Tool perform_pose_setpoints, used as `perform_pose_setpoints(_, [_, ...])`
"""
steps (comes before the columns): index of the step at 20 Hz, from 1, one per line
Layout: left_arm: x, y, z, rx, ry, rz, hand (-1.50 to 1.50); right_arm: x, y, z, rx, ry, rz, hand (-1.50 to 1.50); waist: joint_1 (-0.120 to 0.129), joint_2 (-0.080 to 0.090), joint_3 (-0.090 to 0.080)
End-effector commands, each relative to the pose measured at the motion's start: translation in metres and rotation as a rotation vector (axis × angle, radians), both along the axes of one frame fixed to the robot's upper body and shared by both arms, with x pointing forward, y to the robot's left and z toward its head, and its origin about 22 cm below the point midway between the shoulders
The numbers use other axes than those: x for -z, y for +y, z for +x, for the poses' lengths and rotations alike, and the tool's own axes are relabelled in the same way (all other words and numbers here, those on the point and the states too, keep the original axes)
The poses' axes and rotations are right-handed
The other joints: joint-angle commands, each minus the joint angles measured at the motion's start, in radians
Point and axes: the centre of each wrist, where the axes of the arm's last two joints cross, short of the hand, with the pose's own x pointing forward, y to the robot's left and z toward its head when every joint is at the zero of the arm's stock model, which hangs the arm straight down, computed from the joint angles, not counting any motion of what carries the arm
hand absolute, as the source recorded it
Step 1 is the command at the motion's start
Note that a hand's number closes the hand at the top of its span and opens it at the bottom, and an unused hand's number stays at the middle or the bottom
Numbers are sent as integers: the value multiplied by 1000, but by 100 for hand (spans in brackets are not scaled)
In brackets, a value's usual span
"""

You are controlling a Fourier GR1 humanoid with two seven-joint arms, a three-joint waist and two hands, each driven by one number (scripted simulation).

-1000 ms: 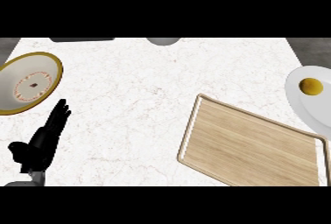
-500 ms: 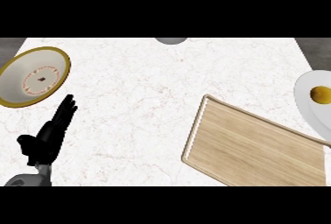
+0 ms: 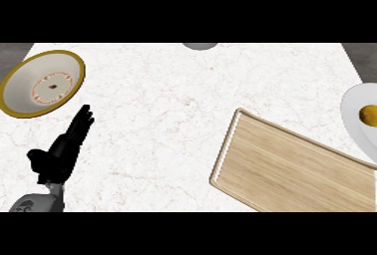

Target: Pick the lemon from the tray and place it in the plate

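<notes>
Nearest me, I note the left hand (image 3: 63, 149) at lower left, fingers straight, holding nothing. The wooden tray (image 3: 290, 172) lies bare at right. Beyond, the lemon (image 3: 369, 114) sits on the white plate (image 3: 353, 117) at the right edge.

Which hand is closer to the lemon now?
Only the left hand shows, open at the counter's left side. The lemon already lies on the white plate at the far right edge, past the wooden tray. So the right, unseen, would probably suit better.

Lemon (image 3: 369, 115), plate (image 3: 355, 119) edge-cropped
</notes>
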Motion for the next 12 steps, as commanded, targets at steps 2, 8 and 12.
perform_pose_setpoints(2, [-5, -18, 6, 9, -9, -11, 0, 2, 19, 57, -40, 2, 24, 150, 4, 0, 0])
perform_pose_setpoints(8, [-2, 1, 3, -13, 1, 0, 0, 42, 42, 111, -46, 38, 48, 150, 0, -1, 0])
perform_pose_setpoints(12, [-4, 16, 7, -2, -2, 8, 0, 57, 51, 128, 75, -77, 241, -150, -3, 0, 0])
